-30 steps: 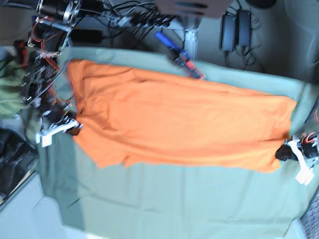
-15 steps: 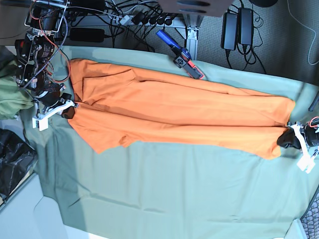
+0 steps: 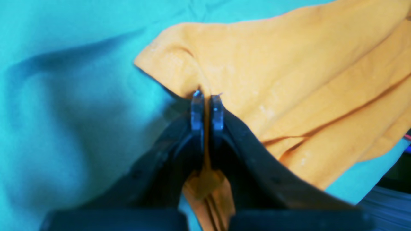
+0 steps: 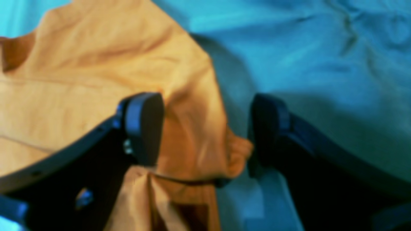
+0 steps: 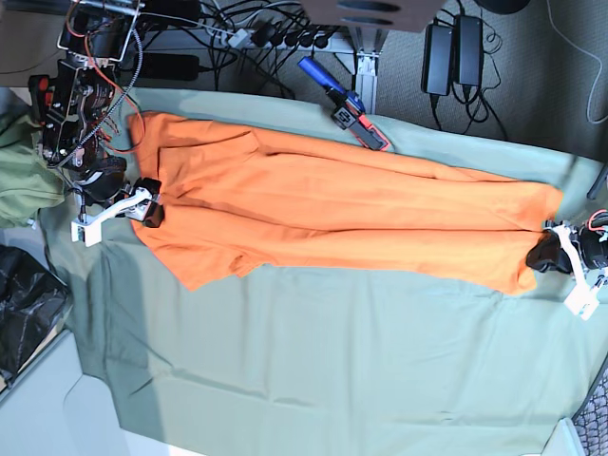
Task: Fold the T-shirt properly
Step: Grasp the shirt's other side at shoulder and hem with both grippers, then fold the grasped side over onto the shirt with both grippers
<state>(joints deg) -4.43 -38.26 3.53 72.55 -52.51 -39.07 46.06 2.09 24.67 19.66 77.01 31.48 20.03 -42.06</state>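
Observation:
The orange T-shirt point(image 5: 332, 214) lies stretched out long across the sage-green table cloth point(image 5: 332, 370). My left gripper point(image 5: 549, 256), at the right of the base view, is shut on a corner of the shirt. The left wrist view shows its jaws point(image 3: 207, 96) pinched on the orange fabric point(image 3: 273, 64). My right gripper point(image 5: 147, 211), at the left of the base view, sits at the shirt's other end. In the right wrist view it is open point(image 4: 205, 128), with a bunched edge of the shirt point(image 4: 80, 80) lying between its pads.
A bunched olive-green garment point(image 5: 14, 180) lies at the far left. A blue and red tool point(image 5: 344, 106) rests on the cloth's back edge. Power bricks point(image 5: 451, 52) and cables lie behind. A black bag point(image 5: 24, 304) sits lower left.
The shirt was drawn narrower and tauter toward the back. The right gripper moved toward the back, then slightly toward the shirt. The left gripper rose a little with its corner.

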